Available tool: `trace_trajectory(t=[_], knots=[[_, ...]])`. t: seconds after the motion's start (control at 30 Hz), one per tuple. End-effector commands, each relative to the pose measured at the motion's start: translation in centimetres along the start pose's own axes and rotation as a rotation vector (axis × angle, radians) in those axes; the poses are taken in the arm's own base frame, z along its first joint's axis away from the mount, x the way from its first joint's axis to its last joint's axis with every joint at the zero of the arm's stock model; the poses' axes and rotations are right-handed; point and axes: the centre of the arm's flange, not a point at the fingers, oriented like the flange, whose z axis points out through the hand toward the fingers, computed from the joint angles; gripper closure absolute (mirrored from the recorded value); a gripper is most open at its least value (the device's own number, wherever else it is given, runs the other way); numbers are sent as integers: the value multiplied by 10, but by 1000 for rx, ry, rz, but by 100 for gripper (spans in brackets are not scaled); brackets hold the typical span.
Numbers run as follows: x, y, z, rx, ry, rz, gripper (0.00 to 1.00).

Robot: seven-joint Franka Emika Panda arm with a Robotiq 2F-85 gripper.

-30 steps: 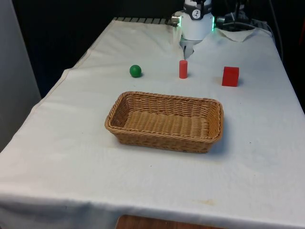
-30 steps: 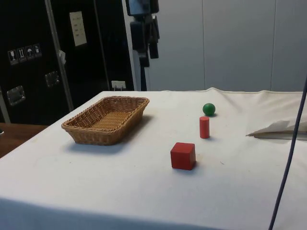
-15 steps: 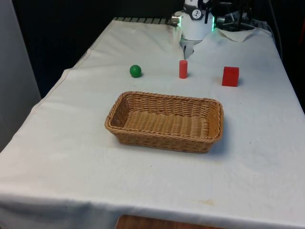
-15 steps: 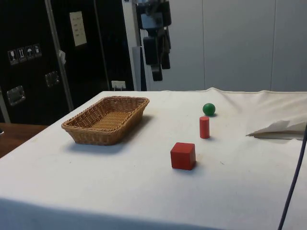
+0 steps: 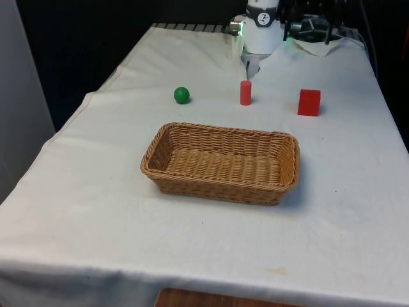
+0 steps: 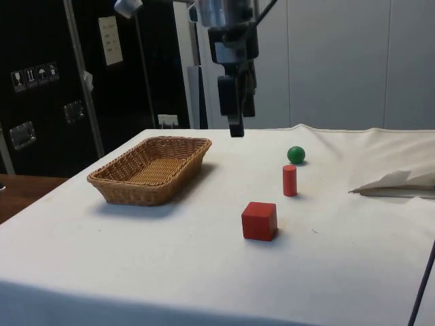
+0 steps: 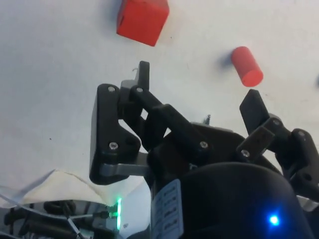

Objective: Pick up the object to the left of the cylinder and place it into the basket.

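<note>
A green ball [image 5: 181, 95] lies on the white cloth, on the front view's left of the upright red cylinder [image 5: 245, 93]. A red cube [image 5: 308, 102] stands on the cylinder's other side. The wicker basket [image 5: 222, 162] sits nearer the camera and holds nothing. In the side view my gripper [image 6: 236, 129] hangs high above the table, fingers pointing down, between the basket [image 6: 151, 168] and the ball [image 6: 296, 154]. The wrist view has my gripper [image 7: 198, 84] open with nothing between its fingers; the cube [image 7: 142, 21] and cylinder [image 7: 246, 65] lie on the cloth beyond them.
A crumpled fold of cloth [image 6: 397, 183] lies at the robot's end of the table, past the cylinder [image 6: 289, 180] and cube [image 6: 259, 221]. Bare cloth surrounds the basket on all sides.
In the side view the gripper has come down and moved rightward, from above the basket's far end towards the ball and cylinder. The objects and basket have not moved.
</note>
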Motion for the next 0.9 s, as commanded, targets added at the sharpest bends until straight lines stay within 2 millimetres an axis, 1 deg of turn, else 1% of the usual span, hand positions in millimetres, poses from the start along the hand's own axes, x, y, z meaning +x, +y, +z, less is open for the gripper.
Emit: trace_trajectory(t=[0.0, 0.03, 0.07, 0.17, 0.33, 0.37, 0.4, 0.57, 0.67, 0.7, 0.83, 0.87], knots=[[-2, -3, 2, -4, 17, 8, 0], [-3, -5, 4, -4, 18, 10, 0], [-2, -3, 3, 1, 4, 4, 0], [-8, -14, 11, -1, 27, 18, 0], [-13, -24, 21, 1, 32, 27, 0], [-15, -28, 26, 2, 33, 33, 0], [-14, -27, 25, 2, 24, 27, 0], [-18, -39, 36, 0, 36, 39, 0], [-18, -41, 40, -3, 28, 38, 0], [-20, -44, 45, 2, 38, 42, 0], [-22, -46, 55, 7, 41, 46, 0], [-22, -47, 61, 10, 42, 49, 0]])
